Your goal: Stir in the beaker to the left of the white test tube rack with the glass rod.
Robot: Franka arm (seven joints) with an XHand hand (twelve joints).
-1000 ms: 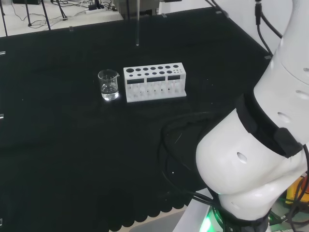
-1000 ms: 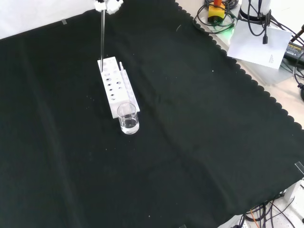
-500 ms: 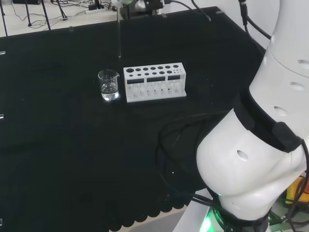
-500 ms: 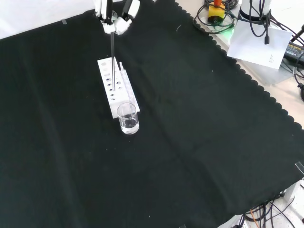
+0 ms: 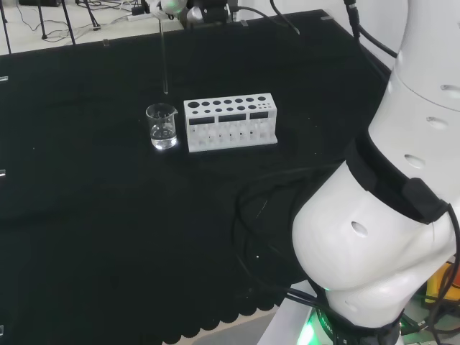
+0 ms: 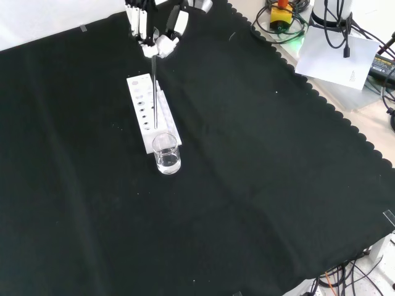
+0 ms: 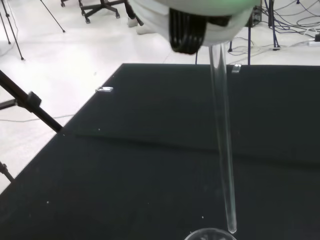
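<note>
Slim clear glass rod (image 6: 155, 92) pinched upright in robot hand (image 6: 155, 38) at frame top, tip above round glass beaker (image 6: 166, 153) of clear liquid, centre-left, beside white perforated rack (image 6: 148, 110), matte black-clothed counter (image 6: 259, 185).

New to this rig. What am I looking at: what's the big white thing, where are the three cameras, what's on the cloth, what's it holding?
The big white shapes at the head view's right are the arm's own links. That camera sits behind and above the arm's base. The front camera looks down on the black cloth from the opposite side. The wrist camera looks past the palm.

On the cloth stand a white test tube rack and, left of it in the head view, a beaker holding clear liquid.

The hand, black and white with fingers, pinches an upright glass rod. The rod's tip hangs just above the beaker's rim, not yet in.
</note>
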